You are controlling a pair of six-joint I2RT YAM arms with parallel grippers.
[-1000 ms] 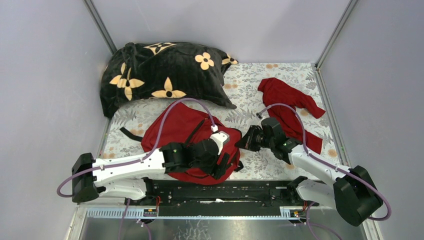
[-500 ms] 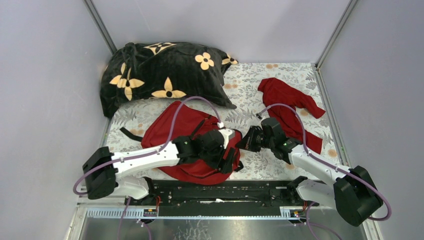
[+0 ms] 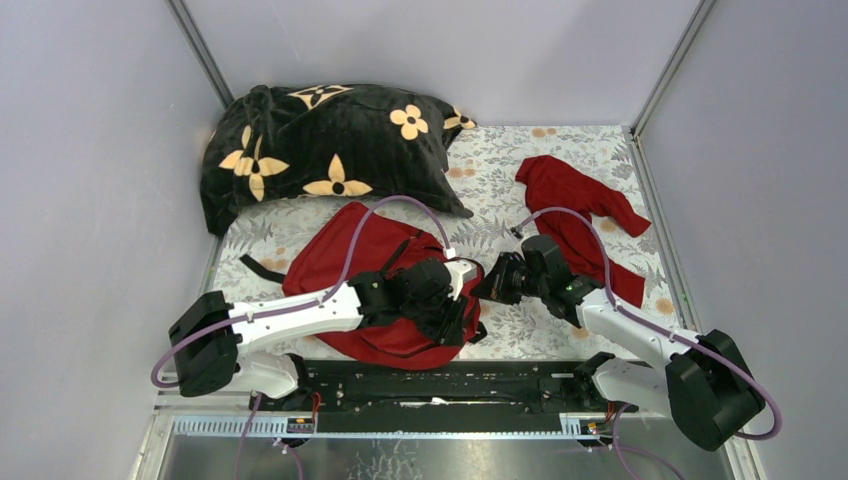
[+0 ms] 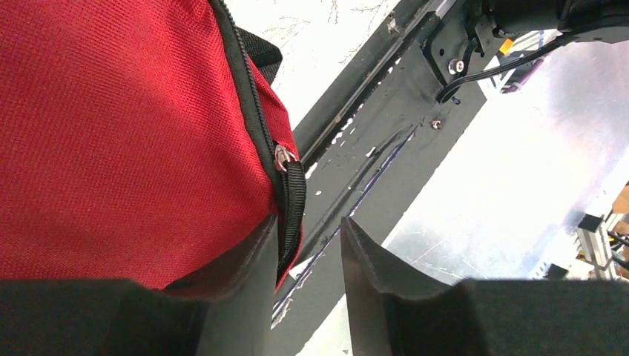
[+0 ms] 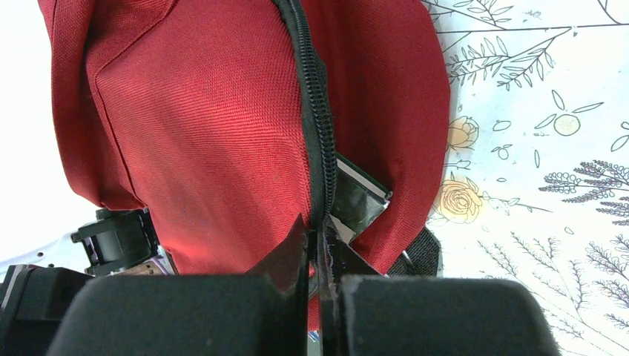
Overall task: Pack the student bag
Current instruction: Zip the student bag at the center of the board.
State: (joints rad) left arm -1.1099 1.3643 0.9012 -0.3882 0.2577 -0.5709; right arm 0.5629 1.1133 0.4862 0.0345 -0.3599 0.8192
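Flowered cloth [image 3: 500, 190] covers the table between plain grey walls, and the student bag [image 3: 360, 260] lies on it in the lower middle of the top view, close to the arm bases.

The step, as I judge it, is to work the zipper: one side holds the bag, the other takes the pull. Move your left gripper [image 4: 309, 222] forward until the black pull strap [image 4: 294, 193] sits fully between both fingers. Close near the metal slider [image 4: 282, 157], not on the loose end. Then pull along the zipper line [image 5: 315, 148], not away from it, so the fabric does not bunch.

Your left gripper is at a moderate gap and holds nothing. Its left finger [image 4: 248, 256] touches the red fabric, and the strap hangs just beside it. Your right gripper [image 5: 315, 231] is pinched almost closed on the zipper line, at the lower middle of its wrist view. Keep this pinch firm.

Just right of it, a dark flat corner [image 5: 357, 199] with a pale edge comes out of the bag, perhaps a book. It could catch the teeth.

Farther out, the black blanket [image 3: 320, 140] lies at the upper left and the red garment [image 3: 575, 200] at the upper right, both apart from the grippers.
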